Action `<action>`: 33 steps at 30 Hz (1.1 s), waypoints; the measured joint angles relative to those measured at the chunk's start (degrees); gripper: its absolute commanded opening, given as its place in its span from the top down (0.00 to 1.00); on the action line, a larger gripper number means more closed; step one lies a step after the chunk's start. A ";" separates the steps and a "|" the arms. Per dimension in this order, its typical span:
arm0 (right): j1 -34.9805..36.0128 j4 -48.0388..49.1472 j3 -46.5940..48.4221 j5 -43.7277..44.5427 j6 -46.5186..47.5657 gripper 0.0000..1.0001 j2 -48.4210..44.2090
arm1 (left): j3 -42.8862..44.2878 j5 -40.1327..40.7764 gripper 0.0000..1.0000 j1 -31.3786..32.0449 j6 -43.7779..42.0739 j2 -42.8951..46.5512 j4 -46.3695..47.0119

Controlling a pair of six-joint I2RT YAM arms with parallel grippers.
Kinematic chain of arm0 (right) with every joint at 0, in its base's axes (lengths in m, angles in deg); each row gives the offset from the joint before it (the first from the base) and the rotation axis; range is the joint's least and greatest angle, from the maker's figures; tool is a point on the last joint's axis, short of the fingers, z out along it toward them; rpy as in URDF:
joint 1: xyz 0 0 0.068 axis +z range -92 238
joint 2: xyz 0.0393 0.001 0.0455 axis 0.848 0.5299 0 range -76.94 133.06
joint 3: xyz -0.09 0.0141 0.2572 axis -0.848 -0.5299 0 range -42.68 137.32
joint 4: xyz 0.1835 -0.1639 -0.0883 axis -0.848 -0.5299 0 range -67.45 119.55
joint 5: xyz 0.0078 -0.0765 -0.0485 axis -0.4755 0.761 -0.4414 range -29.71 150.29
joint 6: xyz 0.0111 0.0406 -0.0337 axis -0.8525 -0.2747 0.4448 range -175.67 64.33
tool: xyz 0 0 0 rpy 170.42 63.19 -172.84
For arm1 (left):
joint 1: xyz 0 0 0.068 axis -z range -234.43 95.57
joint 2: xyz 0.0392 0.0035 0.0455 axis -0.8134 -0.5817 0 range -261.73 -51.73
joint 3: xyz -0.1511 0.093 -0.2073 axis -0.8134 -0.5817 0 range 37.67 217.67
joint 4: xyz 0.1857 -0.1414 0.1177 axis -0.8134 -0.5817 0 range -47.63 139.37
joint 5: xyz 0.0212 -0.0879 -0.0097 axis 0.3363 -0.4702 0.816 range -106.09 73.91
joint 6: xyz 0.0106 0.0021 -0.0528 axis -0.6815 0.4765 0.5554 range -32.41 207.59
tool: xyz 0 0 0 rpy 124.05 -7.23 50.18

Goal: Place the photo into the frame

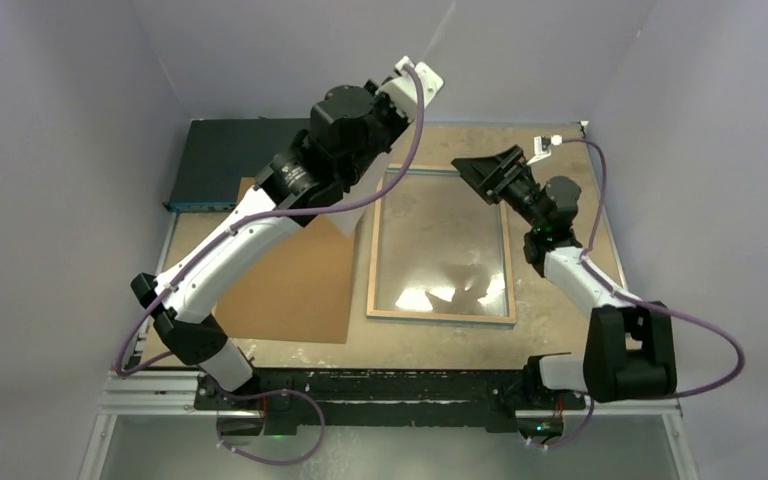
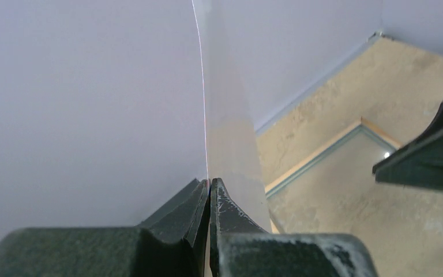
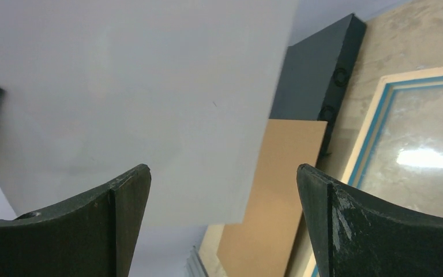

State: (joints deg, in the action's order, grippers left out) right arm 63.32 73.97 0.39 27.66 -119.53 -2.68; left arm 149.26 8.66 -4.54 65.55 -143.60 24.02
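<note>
Worn tan table point(image 1: 440, 345), grey walls. Photo point(image 2: 231, 133) held off the table, on edge, near frame's far-left corner, white back twd R arm; long axis unclear. L gripper point(image 2: 209, 187) fingers clamped on it. Frame point(image 1: 440, 316) flat, back up, long axis near-far, glass pane inside. R gripper point(image 3: 222, 170) fingers wide apart. Brown board point(image 1: 290, 290) beside frame.

Left pincer point(image 2: 209, 187) gripping photo point(image 2: 231, 133) at its lower edge, dark fingers point(image 2: 179, 210) pressing shut with sheet between them. Photo standing nearly edge-on to camera, rising out of top of view, showing only pale blank side, thin edge bowing slightly. Frame point(image 2: 317, 153) lying flat on tan mottled counter point(image 2: 323, 109) at right, light wood rim outward, small glare spot showing inside it. Dark finger of right pincer point(image 2: 424, 164) intruding at right edge, over frame. Pale wall point(image 2: 81, 115) filling left.
</note>
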 measured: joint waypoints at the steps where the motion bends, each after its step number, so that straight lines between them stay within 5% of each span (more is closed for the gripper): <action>1: 0.22 3.61 -1.60 -0.15 -1.46 0.01 0.92 | 1.97 -0.33 1.00 0.02 -0.04 -0.70 0.00; 9: 5.70 30.38 -1.57 -1.53 -11.72 0.01 20.79 | 14.38 -3.28 1.00 0.07 0.68 -3.91 -3.21; 17: 10.21 39.39 21.38 -1.95 -25.79 0.01 49.81 | 16.24 -3.58 1.00 0.17 1.73 -3.58 -3.50; 33: 16.31 42.42 32.57 1.18 -30.10 0.07 53.35 | 9.84 -0.61 1.00 0.17 1.38 1.84 1.36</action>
State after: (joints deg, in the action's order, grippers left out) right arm 79.63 116.40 32.96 28.84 -149.62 50.68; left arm 159.10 8.05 -4.36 66.93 -141.77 25.38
